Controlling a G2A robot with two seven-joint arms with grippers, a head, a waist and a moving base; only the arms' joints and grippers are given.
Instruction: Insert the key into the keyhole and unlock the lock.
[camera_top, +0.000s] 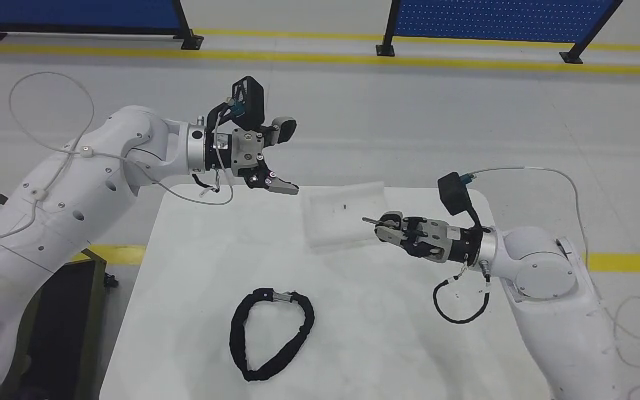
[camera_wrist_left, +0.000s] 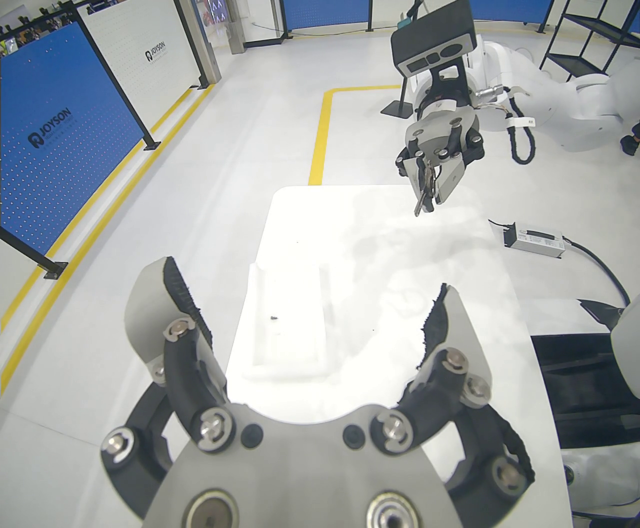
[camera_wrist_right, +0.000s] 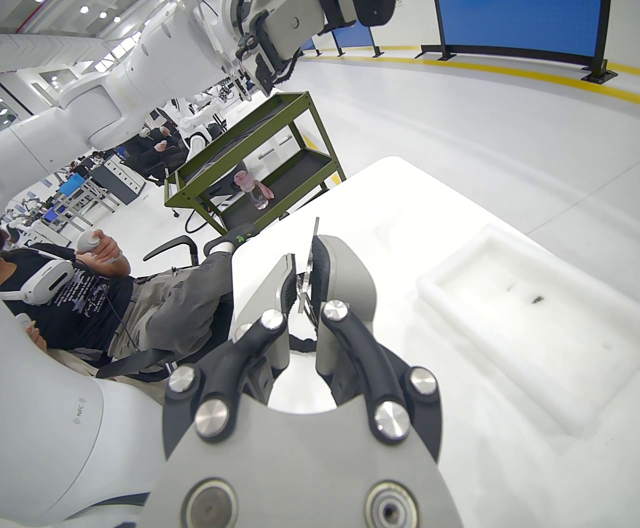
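Observation:
A black cable lock (camera_top: 270, 332) lies in a loop on the white table (camera_top: 200, 300), its lock body at the far end of the loop. My right gripper (camera_top: 385, 228) hovers over the table's right half, beside a white foam tray (camera_top: 335, 228), and is shut on a small metal key (camera_wrist_right: 313, 245). The key's blade sticks out past the fingertips. The key (camera_wrist_left: 421, 197) and the right gripper (camera_wrist_left: 429, 175) also show in the left wrist view. My left gripper (camera_wrist_left: 305, 285) is open and holds nothing; it hangs above the table's far left edge (camera_top: 288, 157).
The foam tray (camera_wrist_right: 540, 320) (camera_wrist_left: 287, 320) holds only small dark specks. A green cart (camera_wrist_right: 250, 170) stands off the table's left side. A grey power box (camera_wrist_left: 537, 241) with a cable lies on the floor beyond the table.

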